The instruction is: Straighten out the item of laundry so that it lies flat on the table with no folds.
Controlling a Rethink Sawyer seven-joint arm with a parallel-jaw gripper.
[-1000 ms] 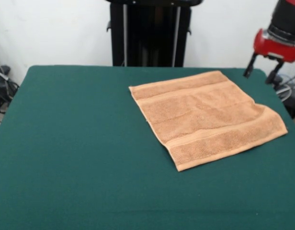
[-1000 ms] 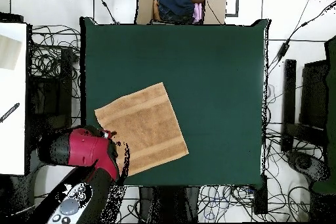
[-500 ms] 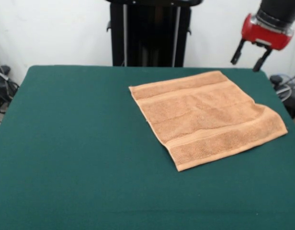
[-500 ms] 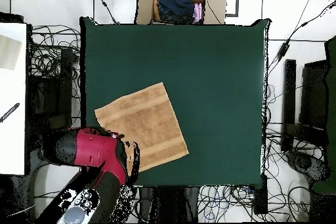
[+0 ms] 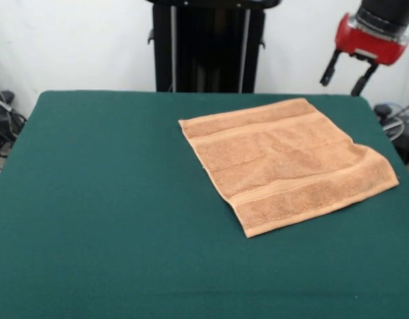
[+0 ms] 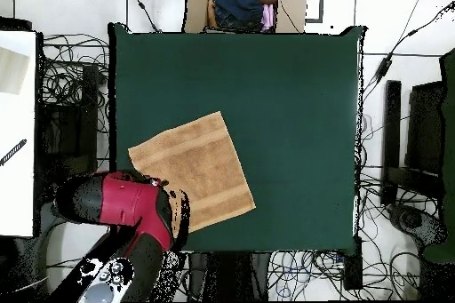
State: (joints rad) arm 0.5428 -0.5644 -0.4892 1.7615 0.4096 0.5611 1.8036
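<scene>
The item of laundry point(image 5: 287, 163), a light orange-tan towel with woven bands, lies spread on the dark green table point(image 5: 111, 199) toward its right side in the front view. A slight ridge shows near its right corner. From overhead the towel point(image 6: 191, 171) sits near the table's point(image 6: 284, 104) lower left. My gripper point(image 5: 343, 76) hangs open and empty in the air above the table's far right corner, beyond the towel. In the overhead view the red arm head point(image 6: 133, 211) covers the towel's lower left corner.
A cardboard box point(image 6: 242, 6) with clothes stands off the table's top edge in the overhead view. Cables lie on the floor around the table. A white surface point(image 6: 16, 131) is at the left.
The gripper rose from near the table's right corner and shifted left a second ago; over the last half second it has barely moved. The towel has not changed.
</scene>
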